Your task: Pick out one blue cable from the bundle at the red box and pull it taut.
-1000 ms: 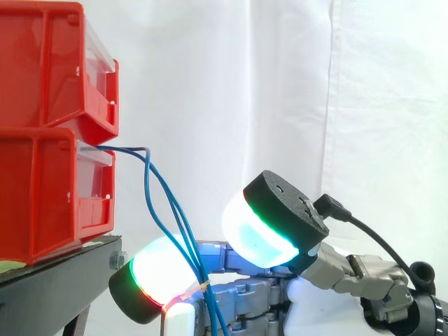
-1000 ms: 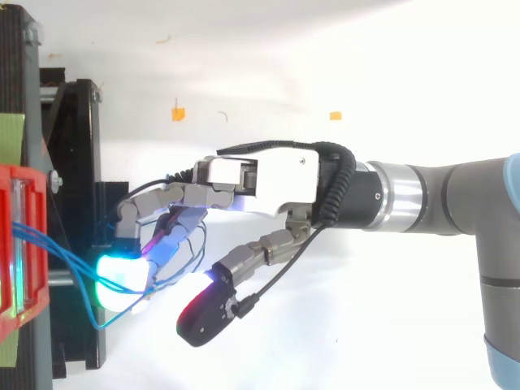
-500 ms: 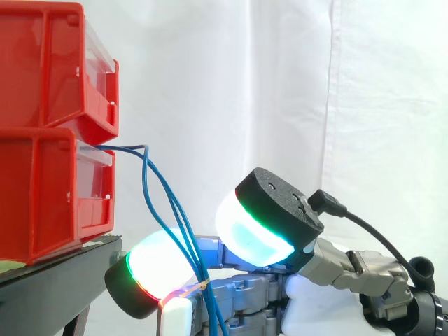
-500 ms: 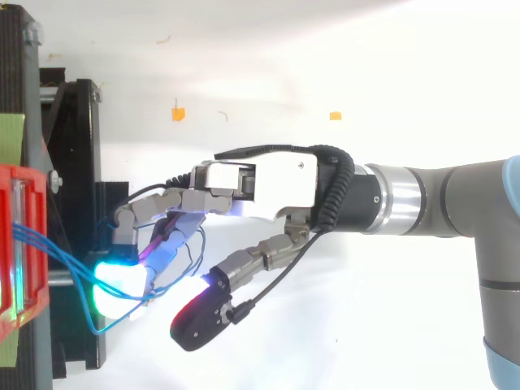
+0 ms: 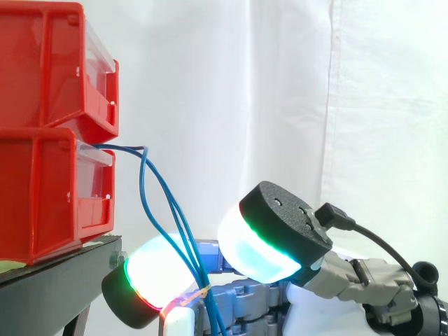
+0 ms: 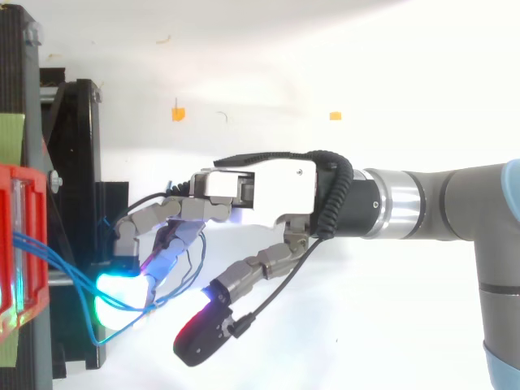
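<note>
Several thin blue cables (image 5: 145,199) come out of the front of the lower red bin (image 5: 42,196), bend over and hang down. In the top view the cables (image 6: 61,262) run from the red bin (image 6: 16,236) to the glowing fingertips (image 6: 122,288). My hand (image 6: 260,187) reaches in from the right with its fingers stretched toward the bin. The cables pass in front of and between the fingers (image 5: 157,269) near the picture's lower edge. The thumb (image 5: 269,227) stands apart to the right, touching no cable. No finger is curled round a cable.
A second red bin (image 5: 49,63) is stacked on the lower one. Both rest on a black stand (image 5: 59,276), which lies along the left edge in the top view (image 6: 77,162). A white curtain hangs behind. Two small orange marks (image 6: 178,114) are on the white floor.
My hand has crept a little closer to the bins and sunk slightly. The thumb has swung down and away in the top view. The cables hang much as before.
</note>
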Robot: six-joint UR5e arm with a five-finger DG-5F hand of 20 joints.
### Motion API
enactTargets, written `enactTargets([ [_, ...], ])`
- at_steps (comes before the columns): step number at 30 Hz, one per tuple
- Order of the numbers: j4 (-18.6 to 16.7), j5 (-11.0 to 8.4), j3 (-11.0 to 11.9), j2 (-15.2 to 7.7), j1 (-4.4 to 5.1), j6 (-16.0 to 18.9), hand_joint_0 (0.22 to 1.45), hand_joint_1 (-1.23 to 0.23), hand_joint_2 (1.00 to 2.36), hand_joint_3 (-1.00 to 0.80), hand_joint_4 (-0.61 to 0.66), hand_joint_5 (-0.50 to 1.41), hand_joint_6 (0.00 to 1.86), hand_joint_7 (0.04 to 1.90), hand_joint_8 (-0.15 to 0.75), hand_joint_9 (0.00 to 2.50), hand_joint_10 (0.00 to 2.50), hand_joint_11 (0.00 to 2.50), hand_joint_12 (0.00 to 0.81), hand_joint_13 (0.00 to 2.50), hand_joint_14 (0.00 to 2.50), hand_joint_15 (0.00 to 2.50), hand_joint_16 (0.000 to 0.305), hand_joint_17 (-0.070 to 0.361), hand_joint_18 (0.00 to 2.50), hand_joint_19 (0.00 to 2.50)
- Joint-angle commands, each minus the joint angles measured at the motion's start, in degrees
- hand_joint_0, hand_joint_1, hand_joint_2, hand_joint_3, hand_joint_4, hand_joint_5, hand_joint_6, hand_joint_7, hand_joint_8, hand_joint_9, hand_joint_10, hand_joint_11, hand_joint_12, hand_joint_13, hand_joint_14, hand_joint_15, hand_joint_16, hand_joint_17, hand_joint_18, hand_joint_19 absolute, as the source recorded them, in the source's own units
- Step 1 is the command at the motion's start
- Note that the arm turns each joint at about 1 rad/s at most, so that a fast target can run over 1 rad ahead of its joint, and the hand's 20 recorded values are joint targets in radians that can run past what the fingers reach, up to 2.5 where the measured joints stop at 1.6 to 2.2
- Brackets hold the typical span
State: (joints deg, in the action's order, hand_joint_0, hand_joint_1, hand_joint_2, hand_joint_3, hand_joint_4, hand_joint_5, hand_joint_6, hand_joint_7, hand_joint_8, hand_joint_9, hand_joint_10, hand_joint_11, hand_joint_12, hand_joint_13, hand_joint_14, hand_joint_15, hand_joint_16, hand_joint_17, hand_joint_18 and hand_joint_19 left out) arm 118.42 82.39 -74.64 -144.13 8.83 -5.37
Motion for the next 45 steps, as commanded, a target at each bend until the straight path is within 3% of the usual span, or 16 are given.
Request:
enactTargets([
  [1,-0.30,-0.04,0.11,-0.54,0.22,-0.25,0.61,-0.74,1.00,-0.46,0.19,-0.14,0.58,1.05,0.276,0.87,0.01,0.47,0.362,0.92,0.02,0.47,0.051,0.114,0.84,0.62],
  [4,-0.74,-0.13,0.46,-1.68,0.40,-0.25,0.60,-0.71,1.00,-0.46,0.19,-0.14,0.57,1.06,0.281,0.87,0.01,0.46,0.362,0.92,0.02,0.47,0.051,0.114,0.84,0.62],
  [12,-0.47,0.05,0.90,-1.60,0.31,-0.08,0.63,-0.73,1.00,-0.50,0.20,-0.14,0.57,1.07,0.281,0.88,0.01,0.47,0.360,0.93,0.02,0.46,0.050,0.113,0.85,0.60],
  [22,-0.39,0.22,1.43,-1.60,0.14,-0.16,0.67,-0.69,1.02,-0.26,0.17,-0.15,0.66,0.94,0.281,0.89,0.02,0.47,0.361,0.94,0.02,0.47,0.050,0.113,0.86,0.61],
  [27,-0.39,0.22,1.61,-1.60,0.14,-0.16,0.69,-0.73,1.02,-0.24,0.18,-0.15,0.67,0.92,0.280,0.88,0.01,0.47,0.361,0.94,0.02,0.47,0.050,0.113,0.86,0.61],
  [34,-0.39,0.22,1.69,-1.60,-0.04,-0.16,0.63,-0.72,1.00,-0.50,0.19,-0.15,0.70,0.89,0.288,0.91,0.01,0.48,0.363,0.95,0.02,0.48,0.050,0.113,0.86,0.61],
  [38,-0.39,0.22,1.61,-1.60,-0.13,-0.16,0.58,-0.70,1.00,-0.50,0.20,-0.14,0.75,0.85,0.295,0.95,0.01,0.49,0.369,0.95,0.02,0.48,0.051,0.115,0.88,0.62],
  [40,-0.39,0.22,1.69,-1.60,-0.13,-0.16,0.49,-0.70,1.00,-0.50,0.22,-0.12,0.77,0.82,0.326,1.02,0.01,0.49,0.392,1.00,0.02,0.47,0.055,0.124,0.93,0.61],
  [45,-0.30,0.22,1.61,-1.60,-0.22,-0.16,0.44,-0.72,1.00,-0.50,0.24,-0.10,0.76,0.86,0.332,1.09,0.01,0.49,0.403,1.05,0.02,0.48,0.058,0.131,1.00,0.58],
])
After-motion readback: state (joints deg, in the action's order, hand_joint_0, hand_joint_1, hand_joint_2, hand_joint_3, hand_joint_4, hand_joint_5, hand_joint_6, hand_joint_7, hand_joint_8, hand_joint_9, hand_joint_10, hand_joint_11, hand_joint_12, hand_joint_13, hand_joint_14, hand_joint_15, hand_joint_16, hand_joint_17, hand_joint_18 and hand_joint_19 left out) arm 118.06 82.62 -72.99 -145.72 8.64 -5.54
